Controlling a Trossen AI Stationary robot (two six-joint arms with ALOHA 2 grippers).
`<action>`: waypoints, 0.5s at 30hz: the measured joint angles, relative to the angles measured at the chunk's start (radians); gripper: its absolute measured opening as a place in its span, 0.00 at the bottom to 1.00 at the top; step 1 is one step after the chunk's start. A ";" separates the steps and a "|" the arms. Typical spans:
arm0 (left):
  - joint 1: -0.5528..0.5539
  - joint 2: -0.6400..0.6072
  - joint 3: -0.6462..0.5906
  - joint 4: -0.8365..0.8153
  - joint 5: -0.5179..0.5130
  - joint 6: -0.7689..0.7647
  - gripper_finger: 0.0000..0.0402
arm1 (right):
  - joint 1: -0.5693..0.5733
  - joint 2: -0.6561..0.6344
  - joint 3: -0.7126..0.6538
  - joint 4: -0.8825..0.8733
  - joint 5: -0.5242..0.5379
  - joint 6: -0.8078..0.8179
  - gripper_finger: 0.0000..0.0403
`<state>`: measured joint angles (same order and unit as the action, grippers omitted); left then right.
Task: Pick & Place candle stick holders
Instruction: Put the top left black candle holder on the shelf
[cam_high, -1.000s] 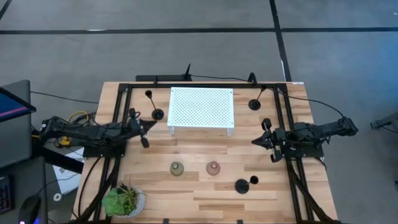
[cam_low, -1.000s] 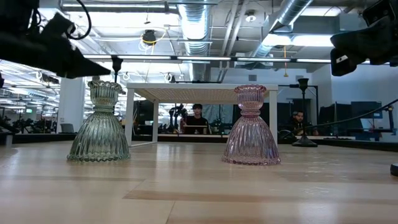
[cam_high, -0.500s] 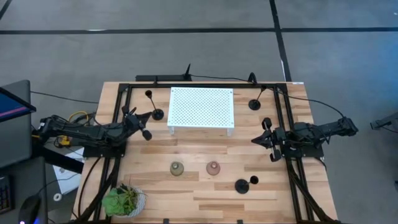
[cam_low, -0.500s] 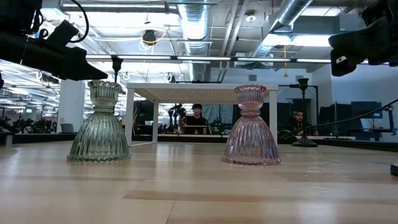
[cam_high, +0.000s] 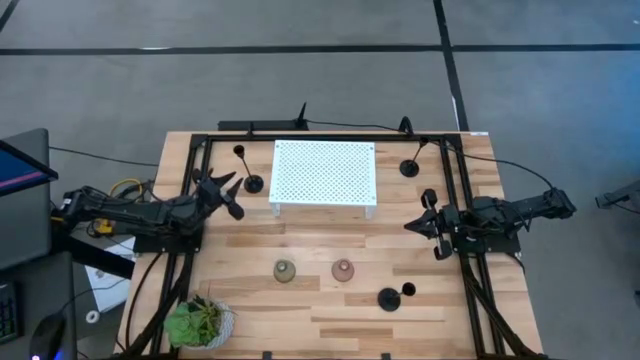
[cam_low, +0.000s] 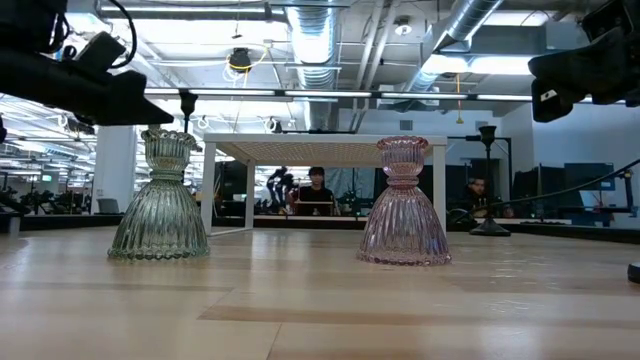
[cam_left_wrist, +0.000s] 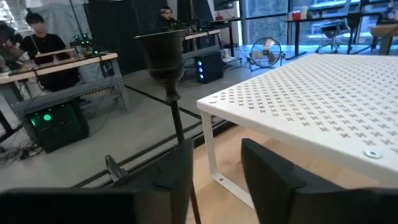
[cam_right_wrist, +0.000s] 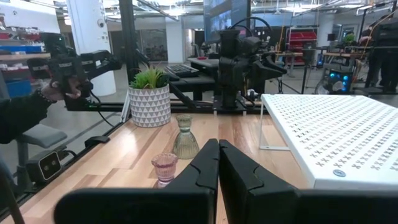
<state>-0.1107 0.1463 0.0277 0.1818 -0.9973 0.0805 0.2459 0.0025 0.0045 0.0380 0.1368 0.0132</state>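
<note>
Grippers, two. My left gripper (cam_high: 222, 192) hovers with its fingers spread and nothing held, just beside the slim black holder (cam_high: 250, 178) at the white perforated rack's (cam_high: 323, 172) left end; in the left wrist view that holder's stem (cam_left_wrist: 176, 118) stands just ahead of the gap between my fingers. My right gripper (cam_high: 432, 226) waits closed and empty over the right side of the table (cam_high: 320, 300).

Step in hand, by my judgement: approach to the first pick, nothing yet grasped. The next move calls for lining the stem up between the fingers, then closing gently, since so thin a stem on a small disc base could tip.

Other stock:
- second black holder (cam_high: 409, 164), beside the rack's right end;
- third black holder (cam_high: 390, 297), near the front edge;
- olive-green holder (cam_high: 285, 271) and pink holder (cam_high: 343, 270), side by side mid-table, apart from each other;
- potted plant (cam_high: 197, 322), front left corner.

Room: the rack leg stands close beside my target; open board lies between the rack and the two squat holders.
</note>
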 joint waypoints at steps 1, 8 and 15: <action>0.010 0.000 0.000 0.001 0.014 -0.009 0.38 | 0.000 0.000 0.000 0.000 0.000 -0.012 0.00; 0.110 0.052 -0.008 0.074 0.076 -0.019 0.48 | 0.000 0.000 0.000 0.004 0.030 -0.023 0.00; 0.229 0.212 -0.011 0.218 0.187 -0.019 0.49 | 0.000 0.000 0.000 0.004 0.033 -0.023 0.00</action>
<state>0.1183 0.3585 0.0170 0.3997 -0.8107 0.0616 0.2459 0.0029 0.0047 0.0422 0.1696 -0.0097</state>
